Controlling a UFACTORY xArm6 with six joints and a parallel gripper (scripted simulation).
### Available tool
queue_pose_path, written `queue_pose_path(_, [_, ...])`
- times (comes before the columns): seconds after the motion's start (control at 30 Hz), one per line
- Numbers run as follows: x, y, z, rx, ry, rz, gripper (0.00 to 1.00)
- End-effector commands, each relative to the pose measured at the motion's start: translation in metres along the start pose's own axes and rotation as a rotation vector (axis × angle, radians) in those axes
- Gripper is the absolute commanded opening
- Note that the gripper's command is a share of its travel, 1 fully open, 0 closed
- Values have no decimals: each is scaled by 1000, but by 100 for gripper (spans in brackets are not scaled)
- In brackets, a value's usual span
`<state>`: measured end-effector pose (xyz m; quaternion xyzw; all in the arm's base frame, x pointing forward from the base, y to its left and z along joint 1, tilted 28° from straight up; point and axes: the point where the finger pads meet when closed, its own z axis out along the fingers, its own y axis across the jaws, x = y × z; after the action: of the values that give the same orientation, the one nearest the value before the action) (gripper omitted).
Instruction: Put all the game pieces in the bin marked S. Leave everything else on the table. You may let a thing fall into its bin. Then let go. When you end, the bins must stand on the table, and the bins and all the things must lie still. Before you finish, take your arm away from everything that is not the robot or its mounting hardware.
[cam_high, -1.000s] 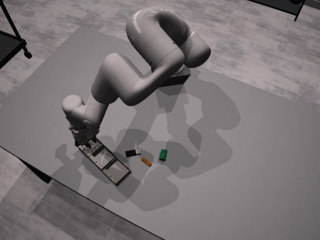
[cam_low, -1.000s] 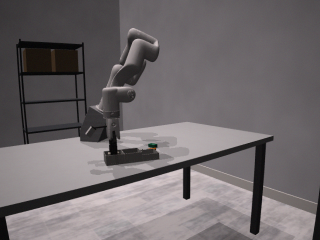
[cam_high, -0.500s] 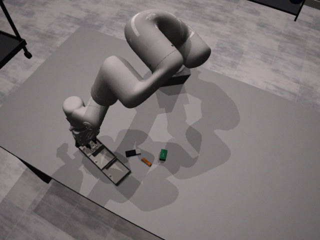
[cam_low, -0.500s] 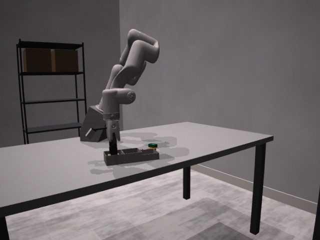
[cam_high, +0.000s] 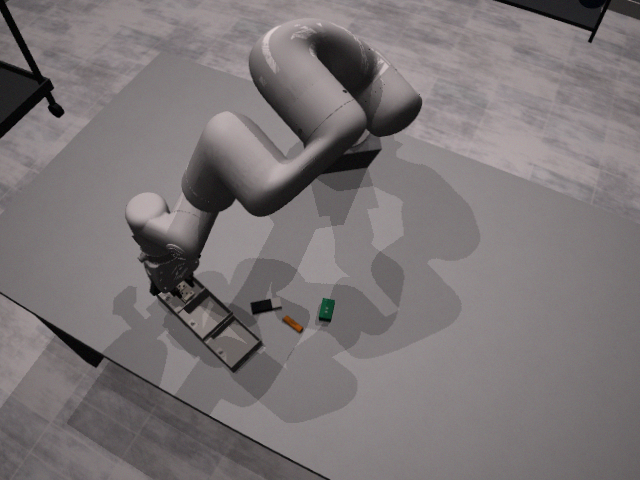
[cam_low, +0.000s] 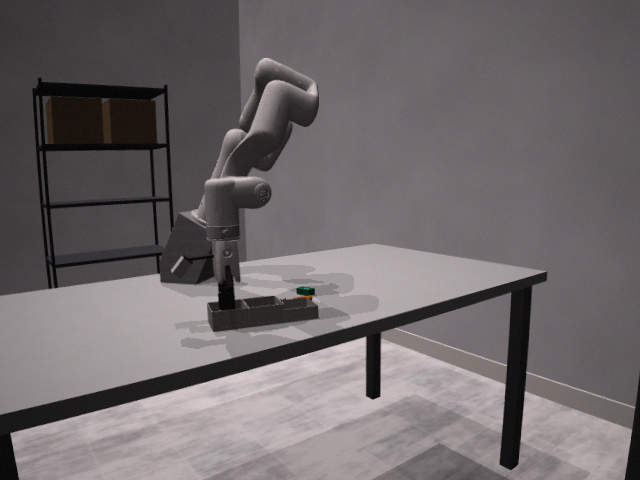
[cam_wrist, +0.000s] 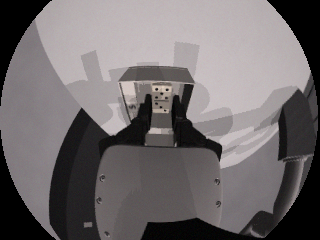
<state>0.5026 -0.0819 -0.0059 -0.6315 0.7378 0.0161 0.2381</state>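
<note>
The bin marked S (cam_high: 168, 305) (cam_low: 222, 321) (cam_wrist: 156, 75) is the end compartment of a grey three-part row; its S label shows in the wrist view. My gripper (cam_high: 181, 288) (cam_low: 226, 304) (cam_wrist: 162, 102) points down with its fingertips inside this bin. It is slightly open, with one finger on each side of a white domino (cam_high: 187, 296) (cam_wrist: 161, 94) with black dots. The domino lies between the fingers but is not gripped. Whether another piece lies under it is hidden.
The other two compartments, a middle one (cam_high: 222, 326) and a far one (cam_high: 248, 354), join the S bin. Beside the row lie a black-and-white block (cam_high: 262, 306), an orange stick (cam_high: 293, 323) and a green block (cam_high: 326, 310) (cam_low: 305, 290). The table's front edge (cam_low: 289, 341) is near.
</note>
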Motion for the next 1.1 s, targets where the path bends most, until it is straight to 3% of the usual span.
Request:
queue_pose_path(0.0, [0,-1,-1,3,1,0,31])
queue_pose_path(1.07, [0,-1,-38,3,1,-1,31])
